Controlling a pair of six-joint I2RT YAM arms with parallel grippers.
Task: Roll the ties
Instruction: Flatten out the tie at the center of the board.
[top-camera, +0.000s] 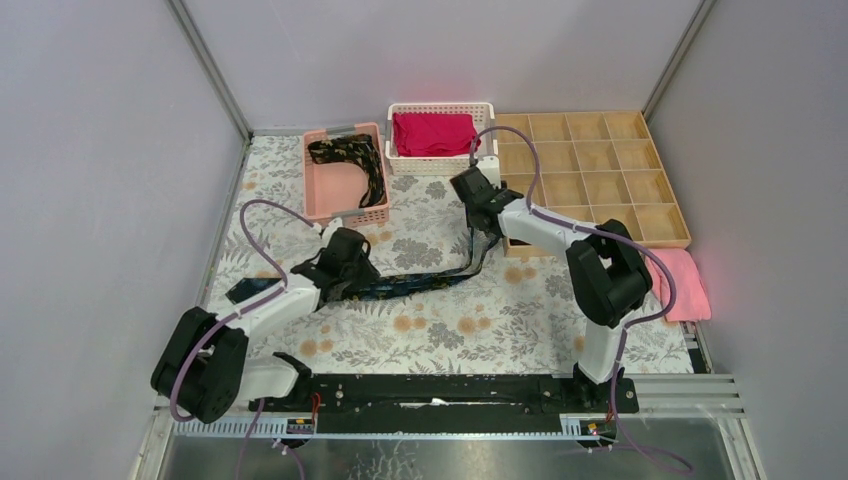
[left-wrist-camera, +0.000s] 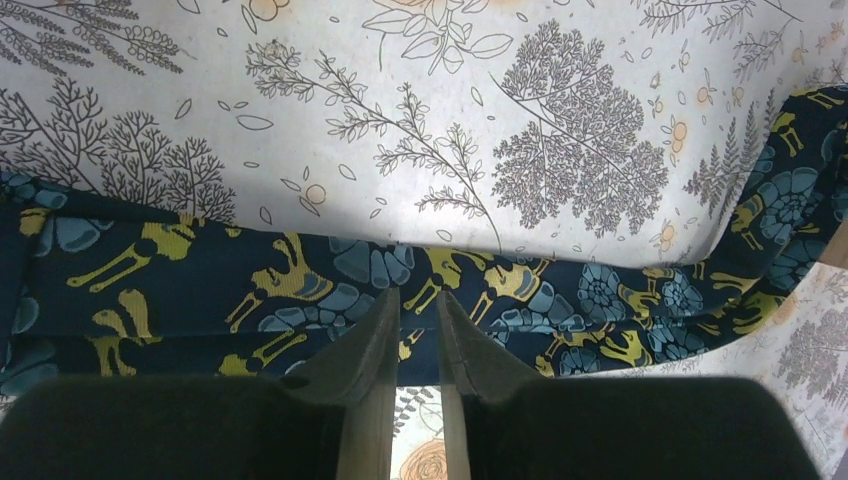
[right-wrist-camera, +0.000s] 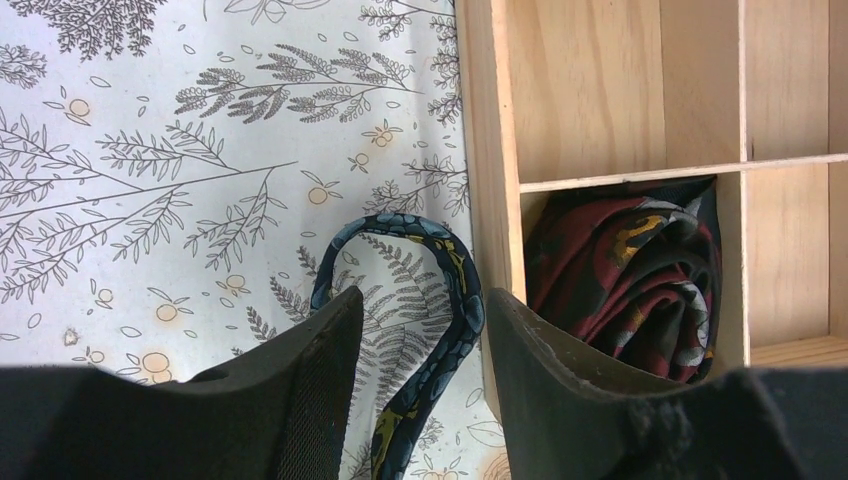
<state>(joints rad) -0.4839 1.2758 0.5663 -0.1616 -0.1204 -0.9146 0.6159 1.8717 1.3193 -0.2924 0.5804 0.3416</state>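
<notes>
A dark tie (top-camera: 420, 283) with blue and yellow flowers lies across the patterned tablecloth and bends up toward the wooden tray. My left gripper (top-camera: 345, 270) is over its left part. In the left wrist view the left gripper (left-wrist-camera: 417, 295) has its tips on the tie (left-wrist-camera: 200, 290), jaws a narrow gap apart with nothing pinched. My right gripper (top-camera: 483, 215) is at the tie's far end. In the right wrist view the right gripper (right-wrist-camera: 420, 300) is open, with the tie's thin loop (right-wrist-camera: 400, 222) standing between its fingers. A second tie (top-camera: 350, 155) lies in the pink basket (top-camera: 310, 190).
A rolled dark red tie (right-wrist-camera: 630, 270) fills one compartment of the wooden tray (top-camera: 600, 150) right beside the right gripper. A white basket (top-camera: 440, 165) holds a folded red cloth (top-camera: 435, 133). A pink towel (top-camera: 685, 285) lies at the right edge.
</notes>
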